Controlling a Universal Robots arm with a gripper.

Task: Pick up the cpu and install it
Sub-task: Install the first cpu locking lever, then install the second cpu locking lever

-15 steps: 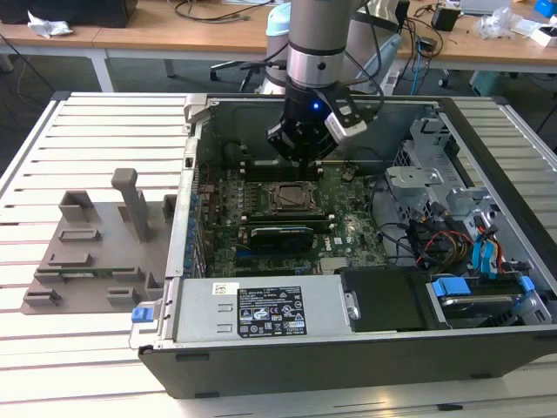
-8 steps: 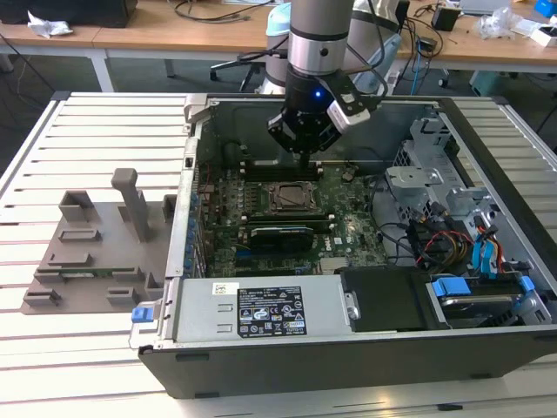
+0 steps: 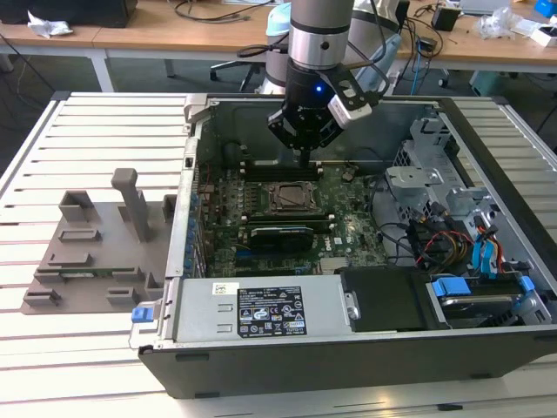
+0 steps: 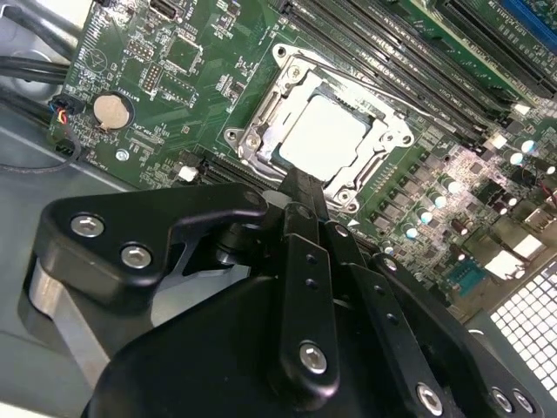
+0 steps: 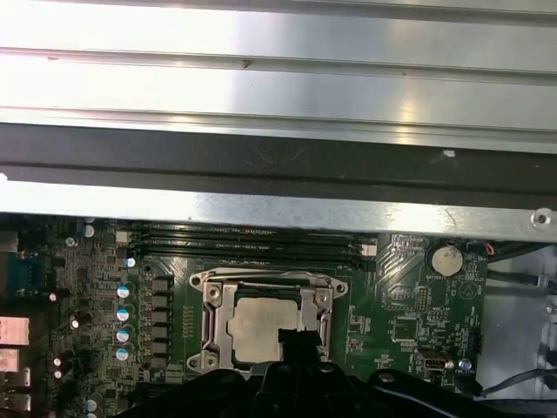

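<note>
Arm was over the open computer case (image 3: pixel 365 348), gripper (image 3: pixel 303 158) hanging just above the motherboard (image 3: pixel 348 228) near the case's far wall. Jaws looked closed together into one narrow black tip, nothing between them.

The cpu (image 4: pixel 324 139) sat in the socket frame (image 4: pixel 261 139): flat square, silvery-white matte lid, sitting level inside the frame opening in both wrist views (image 5: pixel 261 325). Frame was bare stamped metal, squarish with screw heads at the corners. In the second wrist view the gripper (image 4: pixel 305 187) tip was at the cpu's near edge (touching or just above, couldn't tell). In the first wrist view the black tip (image 5: pixel 296 341) overlapped one corner of the lid.

Board was green PCB, dense with small parts. Round silver coin cell (image 4: pixel 110 111) was well apart from the socket; long black memory slots (image 5: pixel 252 244) ran beside the frame; a row of small cylindrical capacitors (image 5: pixel 123 313) sat on the other side.

Case sat on a desk (image 3: pixel 87 122) of pale ribbed slats. A grey plastic fixture (image 3: pixel 96 248) with blocky posts and slots lay at the exterior view's left, just beside the case.
</note>
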